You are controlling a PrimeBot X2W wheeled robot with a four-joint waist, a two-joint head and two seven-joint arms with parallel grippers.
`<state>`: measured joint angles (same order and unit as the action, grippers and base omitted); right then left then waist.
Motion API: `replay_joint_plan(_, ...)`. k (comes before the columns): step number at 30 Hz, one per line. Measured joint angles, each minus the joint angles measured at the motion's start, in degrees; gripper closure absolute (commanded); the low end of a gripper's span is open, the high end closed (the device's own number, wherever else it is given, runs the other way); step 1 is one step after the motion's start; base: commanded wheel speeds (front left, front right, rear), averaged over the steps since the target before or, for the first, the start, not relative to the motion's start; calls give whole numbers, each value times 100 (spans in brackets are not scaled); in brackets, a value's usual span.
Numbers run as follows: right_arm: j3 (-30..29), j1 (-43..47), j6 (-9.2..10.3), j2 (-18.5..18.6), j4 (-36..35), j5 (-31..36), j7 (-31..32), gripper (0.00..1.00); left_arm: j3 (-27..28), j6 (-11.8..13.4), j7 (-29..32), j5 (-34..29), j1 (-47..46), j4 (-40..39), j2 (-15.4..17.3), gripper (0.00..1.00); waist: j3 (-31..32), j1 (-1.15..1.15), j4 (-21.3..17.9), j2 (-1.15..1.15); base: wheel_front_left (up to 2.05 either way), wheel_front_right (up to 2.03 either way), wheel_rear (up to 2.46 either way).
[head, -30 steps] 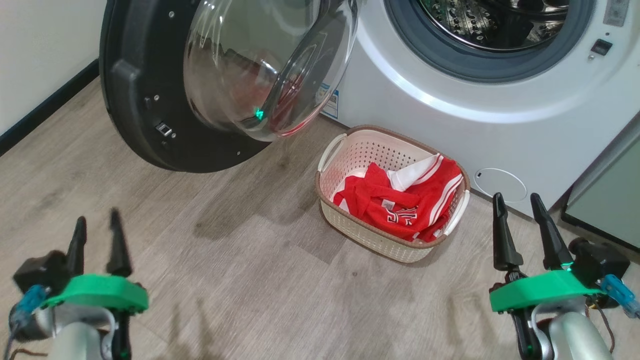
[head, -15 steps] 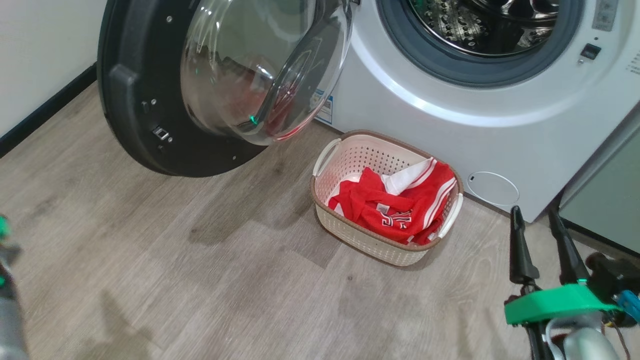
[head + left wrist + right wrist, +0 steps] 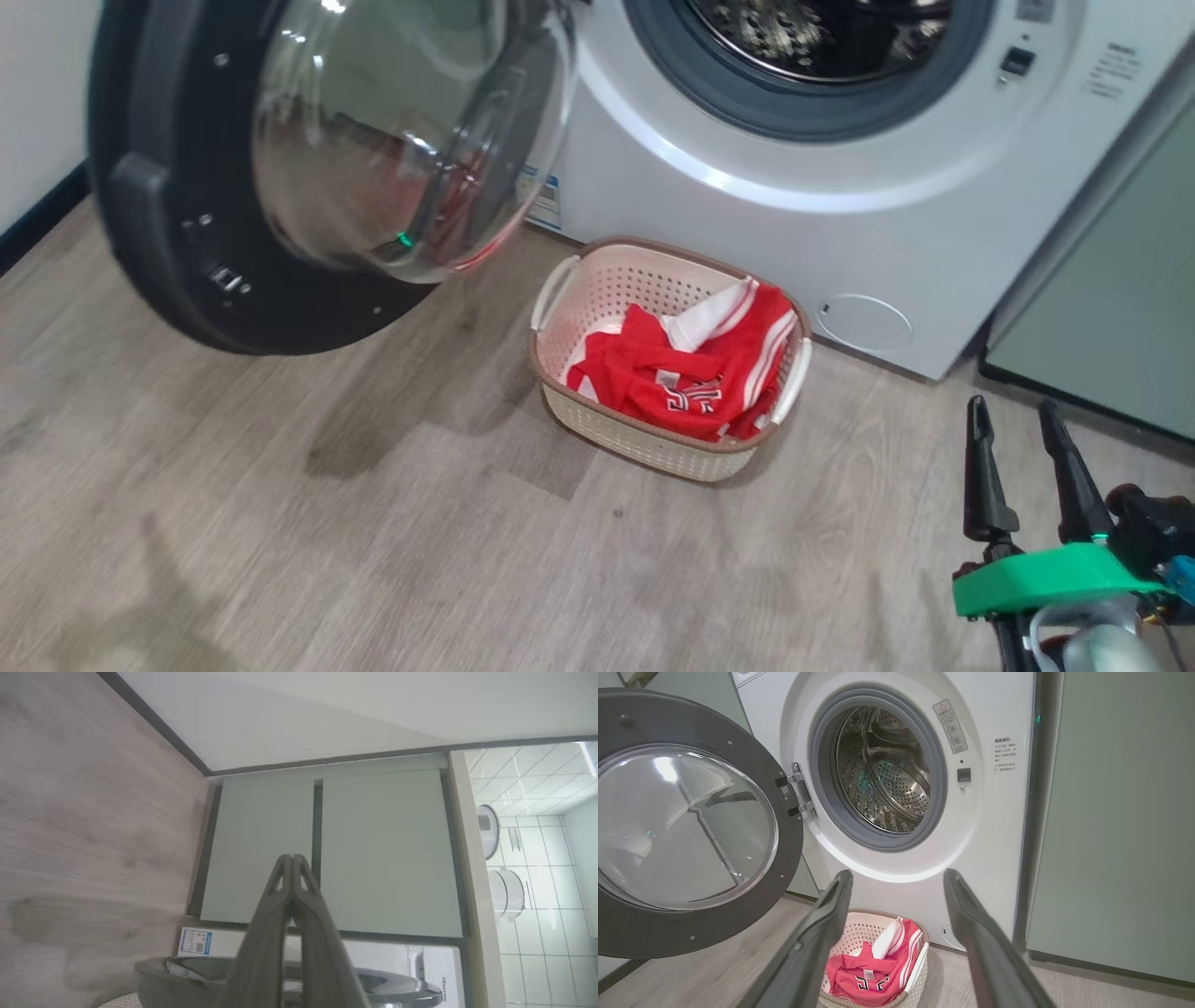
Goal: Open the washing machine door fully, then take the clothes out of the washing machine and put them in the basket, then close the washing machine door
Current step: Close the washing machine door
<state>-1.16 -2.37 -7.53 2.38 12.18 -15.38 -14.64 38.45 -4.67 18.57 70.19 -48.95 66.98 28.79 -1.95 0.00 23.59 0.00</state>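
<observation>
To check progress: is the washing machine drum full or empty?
Empty, as far as visible: bare perforated steel in the drum; the red jersey lies in the basket.

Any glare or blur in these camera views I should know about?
Head view: reflections glaze the washing machine door; faint shadows on the floor. Left wrist view: floor looks motion-smeared. Right wrist view: sharp, with a bright highlight on the door.
</observation>
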Motion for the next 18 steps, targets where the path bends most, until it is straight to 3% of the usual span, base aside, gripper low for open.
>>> replay_joint_plan(7, 99, -23, 0, 74, -7, 27, 0, 0, -177, 25, 721, 4, -449, 324, 164, 100, -206, 0, -239, 0, 0, 0, 0)
replay_joint_plan(18, 209, -284, 0, 271, -35, 71, 0, 0, -280, 114, 682, -59, -514, 502, 31, 100, -610, 0, -634, 0, 0, 0, 0)
